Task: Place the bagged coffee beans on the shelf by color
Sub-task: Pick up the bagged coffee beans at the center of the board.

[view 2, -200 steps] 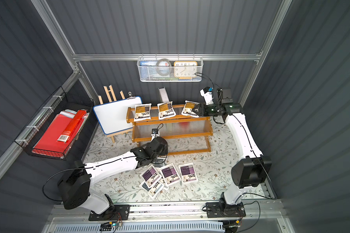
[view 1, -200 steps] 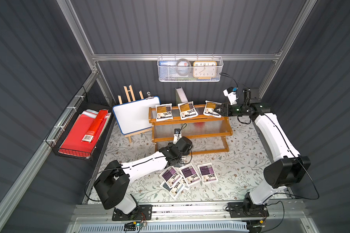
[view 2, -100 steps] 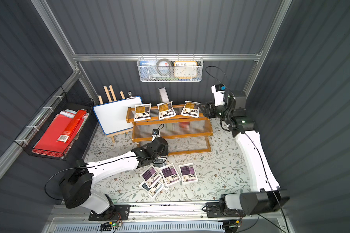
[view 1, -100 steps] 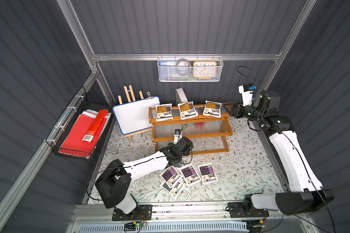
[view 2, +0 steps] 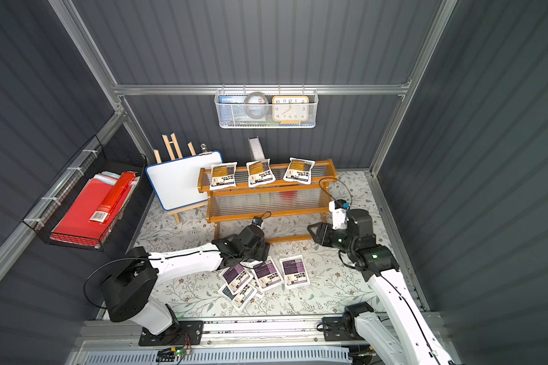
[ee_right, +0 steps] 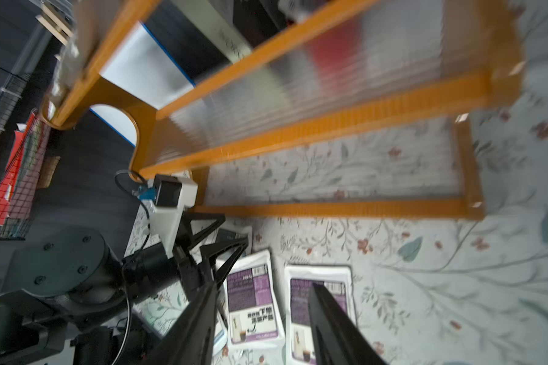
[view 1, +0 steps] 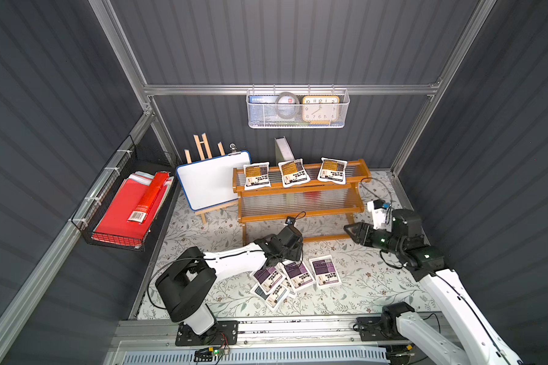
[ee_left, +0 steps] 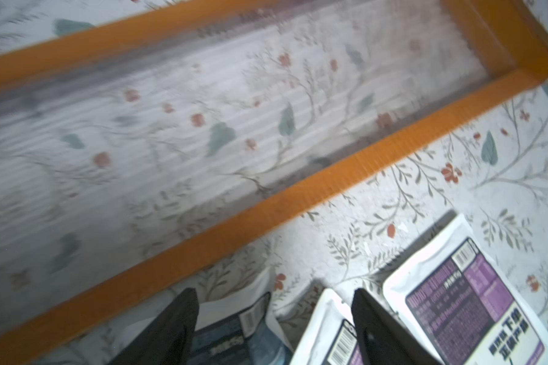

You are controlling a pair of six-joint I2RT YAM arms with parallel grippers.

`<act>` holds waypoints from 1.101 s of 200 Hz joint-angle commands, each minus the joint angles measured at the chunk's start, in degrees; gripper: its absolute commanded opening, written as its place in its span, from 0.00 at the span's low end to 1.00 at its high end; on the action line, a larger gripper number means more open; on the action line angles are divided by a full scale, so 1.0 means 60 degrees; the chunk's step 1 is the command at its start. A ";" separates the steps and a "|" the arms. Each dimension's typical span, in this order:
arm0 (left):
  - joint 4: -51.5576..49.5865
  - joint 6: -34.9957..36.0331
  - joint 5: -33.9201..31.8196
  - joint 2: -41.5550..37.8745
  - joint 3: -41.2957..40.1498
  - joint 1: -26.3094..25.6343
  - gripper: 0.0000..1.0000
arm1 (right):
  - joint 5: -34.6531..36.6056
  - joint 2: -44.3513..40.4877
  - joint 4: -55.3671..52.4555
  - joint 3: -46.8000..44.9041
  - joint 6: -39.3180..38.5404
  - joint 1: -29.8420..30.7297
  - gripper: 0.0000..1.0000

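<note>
Both top views, shelf point(view 1: 298, 189) top tier holding three yellow pouches point(view 1: 293, 173), left fingers point(ee_left: 171, 328) spread, right fingers point(ee_right: 328, 322) spread

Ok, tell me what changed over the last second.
The right gripper came off the rightmost yellow pouch on the shelf's top tier. It drew back, then swung down and forward, and now hangs open and empty beside the shelf's lower right end. The left gripper, open, eased slightly down toward the purple pouches on the floor. All the pouches and the shelf stayed put.

Three yellow pouches point(view 1: 257, 175), three purple pouches point(view 1: 325, 272)
</note>
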 commanded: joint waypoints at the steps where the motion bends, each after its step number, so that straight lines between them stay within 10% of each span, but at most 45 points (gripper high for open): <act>1: 0.0000 0.0853 0.1174 0.0700 0.0657 -0.0288 0.80 | 0.0016 -0.0111 -0.0214 -0.0758 0.1421 0.0928 0.51; 82: -0.0353 0.1081 0.2212 0.1663 0.1245 -0.0653 0.80 | -0.0531 0.1682 0.1018 -0.3068 0.2061 0.2418 0.30; 220: -0.0282 0.0330 0.2655 0.0248 0.0713 -0.0549 0.82 | -0.0455 0.3705 0.3475 -0.3968 0.1973 0.2418 0.28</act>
